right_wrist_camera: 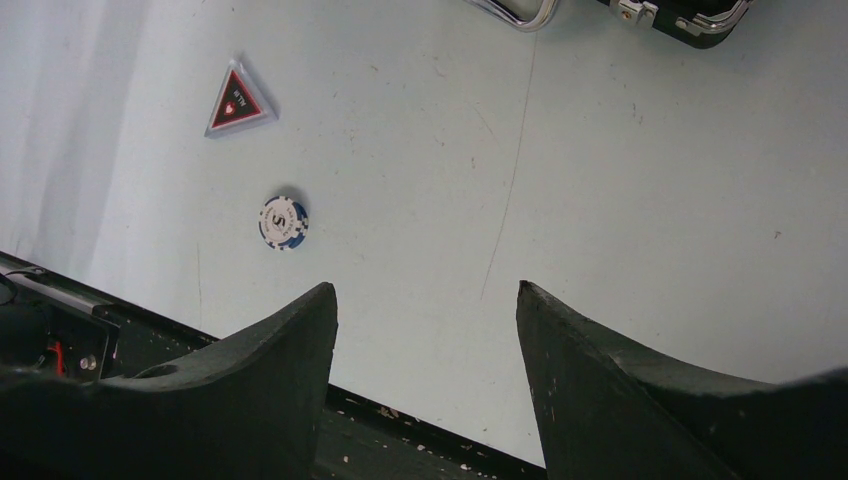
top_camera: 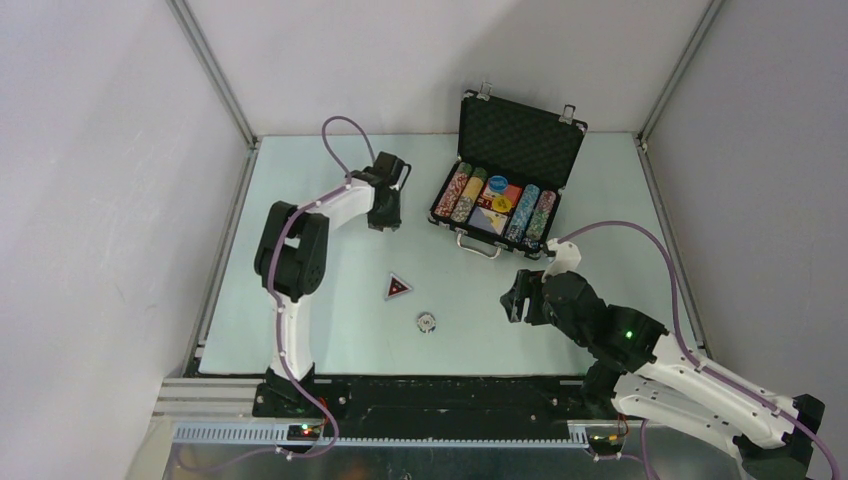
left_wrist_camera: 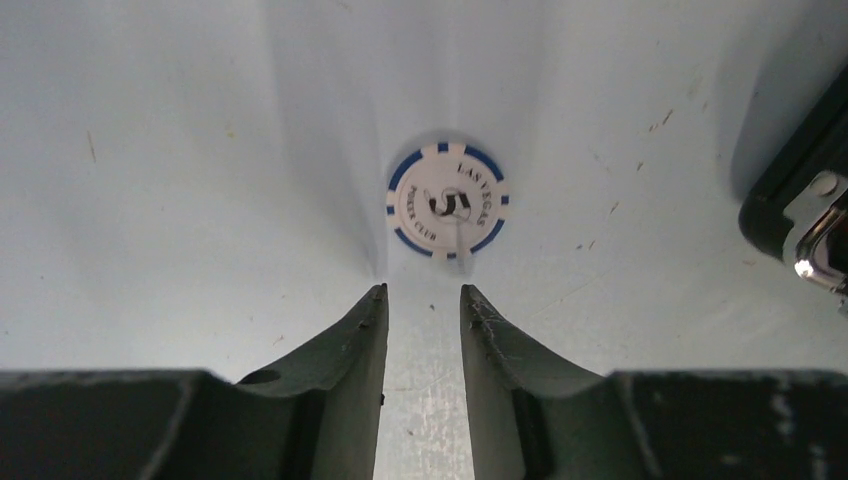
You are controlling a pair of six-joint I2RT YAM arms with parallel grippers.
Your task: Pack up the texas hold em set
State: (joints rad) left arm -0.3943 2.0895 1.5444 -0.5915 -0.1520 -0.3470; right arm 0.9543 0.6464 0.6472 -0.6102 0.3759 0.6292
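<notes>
Overhead, case: the black briefcase [top_camera: 521, 140] stands open at the far side of the table [top_camera: 300, 190], with chip rows [top_camera: 462, 193] inside (also a blue disc [top_camera: 497, 184] and a yellow disc [top_camera: 501, 204]).
Overhead, strays: the dark triangular piece [top_camera: 398, 287] and a front chip [top_camera: 427, 322] lie near each other, well apart from the black briefcase.
Left wrist: the left gripper [left_wrist_camera: 423, 292] has its jaws narrowly parted and holds nothing; a blue-edged Las Vegas chip [left_wrist_camera: 447, 206] lies flat just beyond the tips.
Right wrist: the right gripper [right_wrist_camera: 424, 290] has its jaws wide apart and empty, over the table.
</notes>
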